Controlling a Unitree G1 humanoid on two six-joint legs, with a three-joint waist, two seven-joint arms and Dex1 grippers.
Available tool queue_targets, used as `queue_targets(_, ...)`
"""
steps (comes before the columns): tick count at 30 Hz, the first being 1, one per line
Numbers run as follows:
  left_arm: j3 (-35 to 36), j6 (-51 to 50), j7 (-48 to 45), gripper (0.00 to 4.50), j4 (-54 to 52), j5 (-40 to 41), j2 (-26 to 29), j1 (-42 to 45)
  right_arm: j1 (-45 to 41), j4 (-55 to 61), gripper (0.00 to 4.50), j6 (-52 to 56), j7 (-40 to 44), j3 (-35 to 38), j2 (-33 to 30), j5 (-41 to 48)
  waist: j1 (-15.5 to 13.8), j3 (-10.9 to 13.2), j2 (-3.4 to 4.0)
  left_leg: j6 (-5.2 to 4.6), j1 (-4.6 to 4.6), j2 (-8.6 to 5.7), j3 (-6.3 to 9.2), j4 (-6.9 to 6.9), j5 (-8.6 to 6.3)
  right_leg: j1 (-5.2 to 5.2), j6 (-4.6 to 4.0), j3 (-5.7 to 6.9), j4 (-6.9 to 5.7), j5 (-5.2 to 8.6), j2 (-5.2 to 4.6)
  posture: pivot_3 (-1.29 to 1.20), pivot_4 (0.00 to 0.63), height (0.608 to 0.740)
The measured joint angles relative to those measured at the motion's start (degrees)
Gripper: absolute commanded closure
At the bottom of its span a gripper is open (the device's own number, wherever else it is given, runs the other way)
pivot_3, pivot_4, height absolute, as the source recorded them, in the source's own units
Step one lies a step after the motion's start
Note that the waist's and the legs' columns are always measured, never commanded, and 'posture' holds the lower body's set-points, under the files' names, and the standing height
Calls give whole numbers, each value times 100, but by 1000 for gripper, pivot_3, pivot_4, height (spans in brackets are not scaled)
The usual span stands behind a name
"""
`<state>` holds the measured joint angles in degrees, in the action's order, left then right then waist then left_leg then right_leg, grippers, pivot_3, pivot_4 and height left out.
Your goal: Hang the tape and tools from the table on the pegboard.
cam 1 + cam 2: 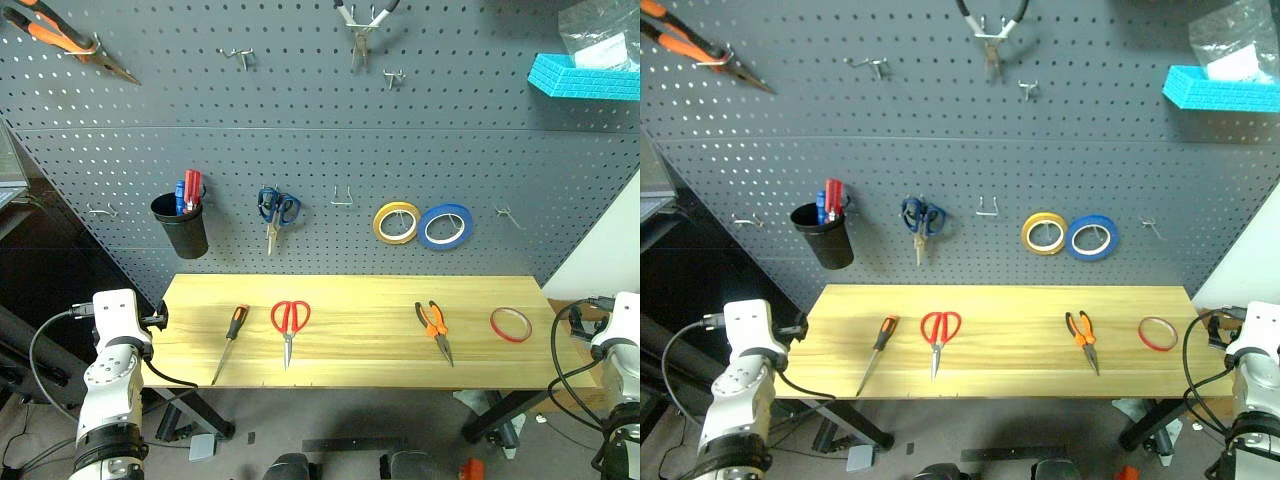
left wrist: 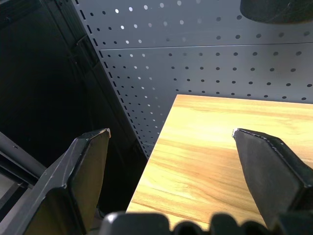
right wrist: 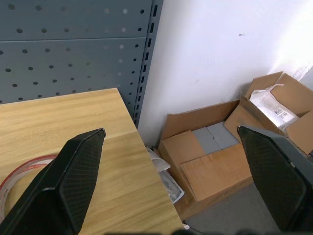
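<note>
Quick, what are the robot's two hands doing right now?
Left gripper: open, holding nothing.
Right gripper: open, holding nothing.

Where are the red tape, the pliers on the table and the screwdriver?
red tape (image 1: 510,324), left eye view, ring's rim
pliers (image 1: 434,323), left eye view, orange handles
screwdriver (image 1: 237,322), left eye view, handle

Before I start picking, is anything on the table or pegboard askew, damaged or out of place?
Nothing stands out. The screwdriver, red scissors, pliers and red tape lie apart in a row on the table, none overhanging. The pegboard looks intact.
</note>
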<state>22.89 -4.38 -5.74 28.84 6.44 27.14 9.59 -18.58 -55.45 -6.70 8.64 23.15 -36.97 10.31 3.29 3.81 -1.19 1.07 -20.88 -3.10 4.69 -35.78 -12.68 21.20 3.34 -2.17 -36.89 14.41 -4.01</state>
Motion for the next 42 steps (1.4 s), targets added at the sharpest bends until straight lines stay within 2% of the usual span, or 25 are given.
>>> queue_targets(10,-3,-44,13,174,-33,-29,15,-40,94,228,0,83,139,-71,69,-12,0,6,-6,-1,0,1,-2,1,-1,2,0,-3,0,0,0,-56,39,740)
queue_targets(14,-35,-596,42,174,-784,24,-134,-282,448,935,0,450,593,-401,167,-34,-1,59,-27,-2,-3,2,-1,-1,-2,4,1,-5,0,0,-2,-75,68,740)
queue_targets(21,-516,-1696,-188,174,-2429,523,-821,-264,667,2462,0,1619,900,-719,274,-8,-10,293,-36,-3,-6,2,-3,-14,-2,5,5,-8,-4,-2,-4,-104,151,740)
queue_targets(24,-979,-2173,-458,174,-2949,580,-819,-175,659,2878,0,2086,1032,-815,273,-1,-5,456,-56,-2,-19,8,-3,-12,-2,18,6,-6,-3,-3,1,-118,185,740)
queue_targets(26,-1514,-2467,-903,174,-3283,579,-560,-92,591,2946,0,2355,1164,-881,273,6,1,579,-60,-3,-25,6,-8,-11,-4,22,13,-8,1,-7,2,-128,210,740)
queue_targets(30,-2310,-2825,-1903,174,-3830,723,-175,212,359,2917,0,2684,1500,-1138,165,-42,17,741,-34,-10,-119,2,-15,-22,-6,113,45,-17,0,-34,0,-139,255,740)
queue_targets(32,-2643,-2865,-2402,174,-4056,800,-10,391,142,2862,0,2834,1657,-1269,92,-99,22,848,-33,-18,-121,1,-16,-23,-11,112,24,-16,1,-46,-3,-146,278,740)
queue_targets(37,-3373,-2864,-3657,174,-4235,1016,237,984,-646,1854,0,2948,1875,-1537,-78,-388,87,1098,-47,-21,-151,-1,-17,-25,-13,134,24,-13,3,-45,-5,-147,324,740)
queue_targets(40,-3658,-2848,-4121,174,-4197,1029,232,1294,-1122,1075,0,2858,1927,-1677,-78,-564,137,1207,-54,-22,-213,-5,-21,-32,-12,201,23,-20,-7,-51,-6,-145,346,740)
queue_targets(42,-3771,-2827,-4321,174,-4156,1036,199,1446,-1385,630,0,2763,1971,-1779,-78,-685,157,1293,-57,-24,-216,-6,-22,-32,-13,205,24,-20,-8,-52,-9,-132,363,740)
